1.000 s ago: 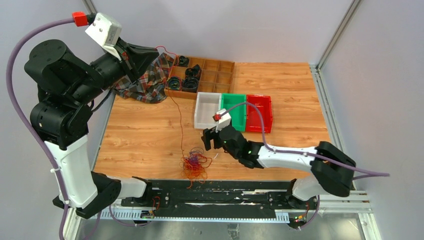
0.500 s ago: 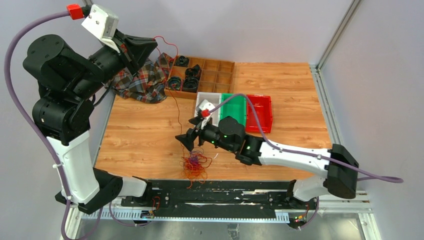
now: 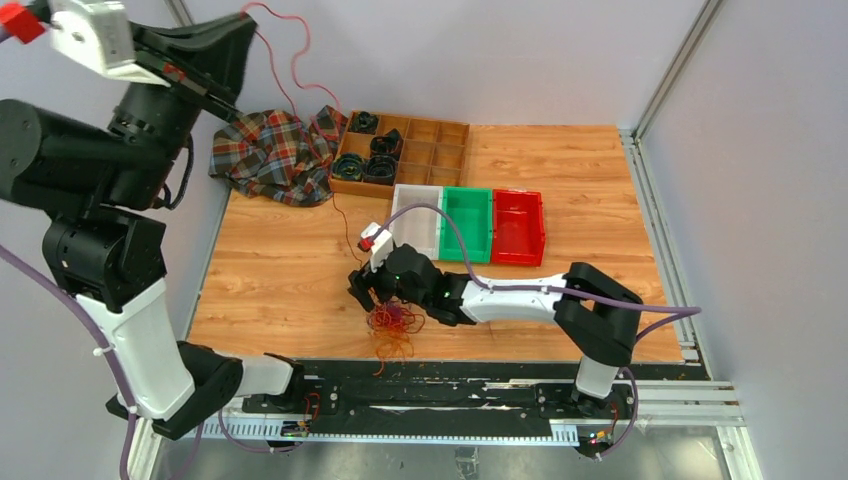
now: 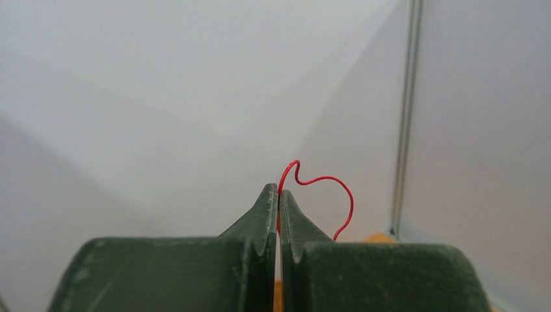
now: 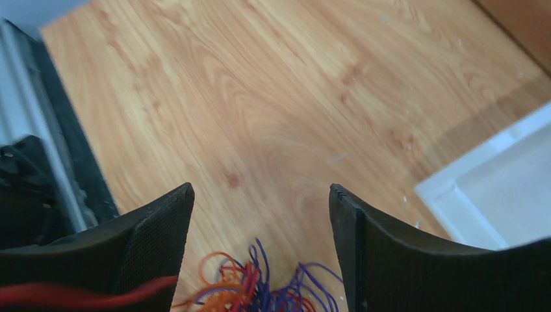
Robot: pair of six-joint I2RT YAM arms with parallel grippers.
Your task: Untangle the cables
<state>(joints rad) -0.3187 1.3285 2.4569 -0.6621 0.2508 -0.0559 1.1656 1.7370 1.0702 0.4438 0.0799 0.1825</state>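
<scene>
Left gripper [image 4: 278, 198] - jaws clamped together on a red cable [image 4: 323, 180], held high in the upper left of the top view. From there the strand loops down past the plaid cloth [image 3: 268, 152] toward lower centre. Right gripper [image 5: 260, 194] - fingers apart, gripping nothing, low over the cables [image 3: 392, 322]. They lie as a red, orange and purple knot on the wooden table [image 3: 280, 260], lower centre. White bin [image 3: 415, 222], green bin [image 3: 468, 225] and red bin [image 3: 518, 228] sit mid-frame.

I count: 3 bins [image 3: 470, 232] | 1 divided tray [image 3: 440, 152] | 4 black coils [image 3: 381, 168] | 1 plaid cloth [image 3: 270, 158] | 1 tangle of cables [image 3: 392, 322]
</scene>
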